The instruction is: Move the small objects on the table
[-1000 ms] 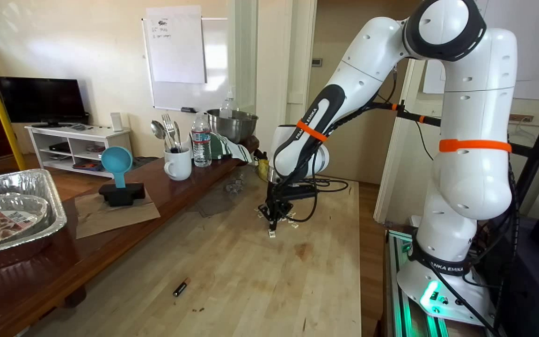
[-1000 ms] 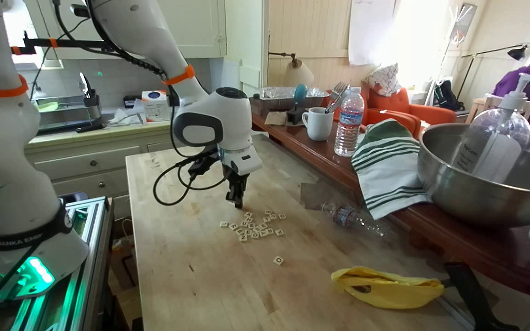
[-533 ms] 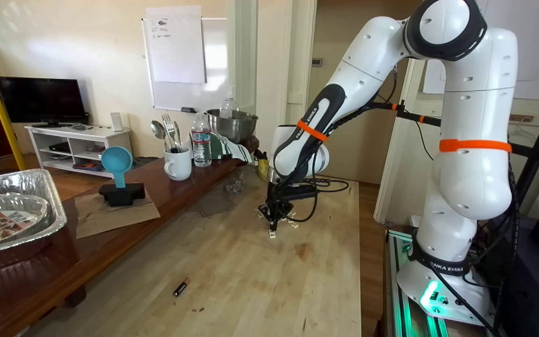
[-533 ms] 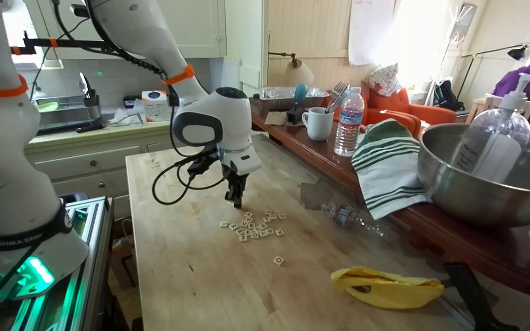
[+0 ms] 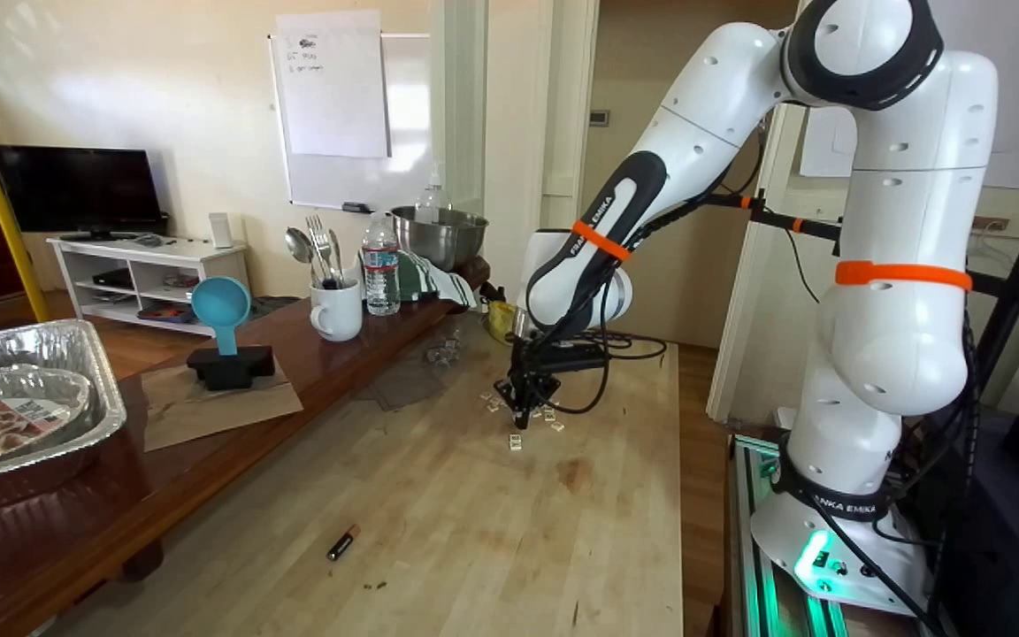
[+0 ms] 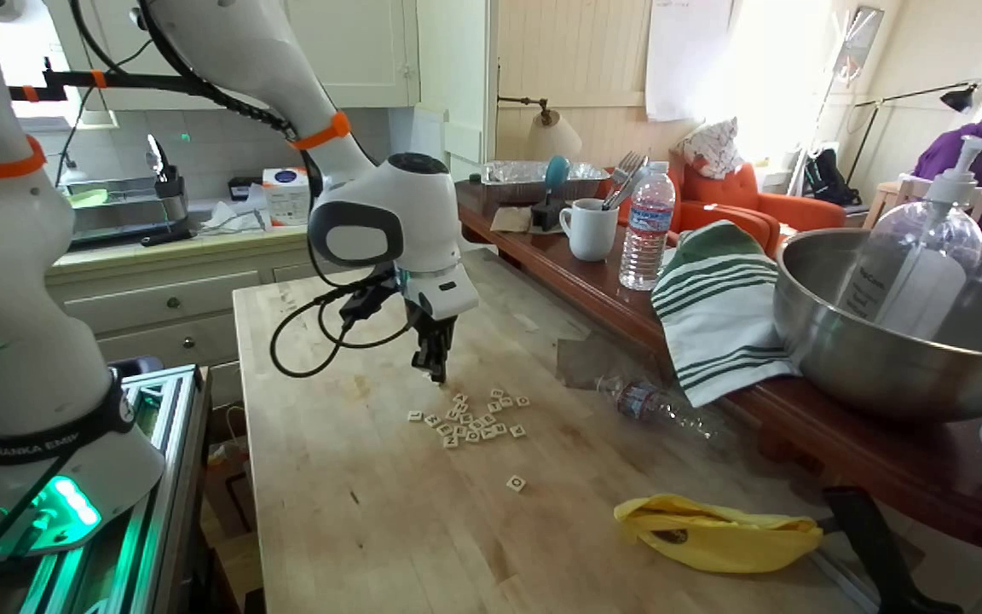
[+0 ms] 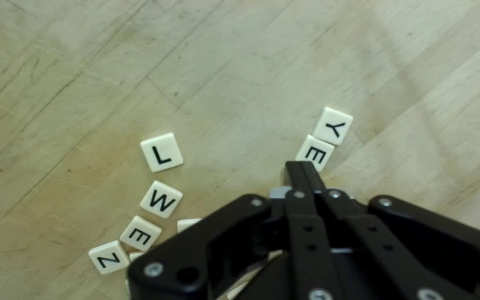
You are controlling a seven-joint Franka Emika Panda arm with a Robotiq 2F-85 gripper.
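Observation:
The small objects are pale cream letter tiles (image 6: 488, 420) lying in a loose cluster on the light wooden table (image 6: 389, 529). One tile marked O (image 6: 516, 483) lies apart from the cluster. My gripper (image 7: 300, 163) is shut, its black fingertips together with nothing seen between them. In the wrist view the tips overlap the edge of an E tile (image 7: 316, 151), which touches a Y tile (image 7: 333, 126). L (image 7: 161, 152), W (image 7: 161, 199) and Z (image 7: 108, 257) tiles lie to the left. Others are partly hidden under the gripper. In both exterior views the fingertips (image 5: 521, 421) are just above the table beside the cluster.
A yellow pouch (image 6: 717, 533) and a lying clear bottle (image 6: 657, 408) are on the table. A battery (image 5: 343, 542) lies farther along it. A dark raised wooden shelf (image 5: 235, 460) runs along one side, bearing a mug (image 6: 589, 230), a water bottle (image 6: 648, 230) and a steel bowl (image 6: 900, 371).
The gripper has stayed shut and has lifted and drawn back slightly from a pair of tiles, which now shows fully in an exterior view. The tiles have not visibly moved.

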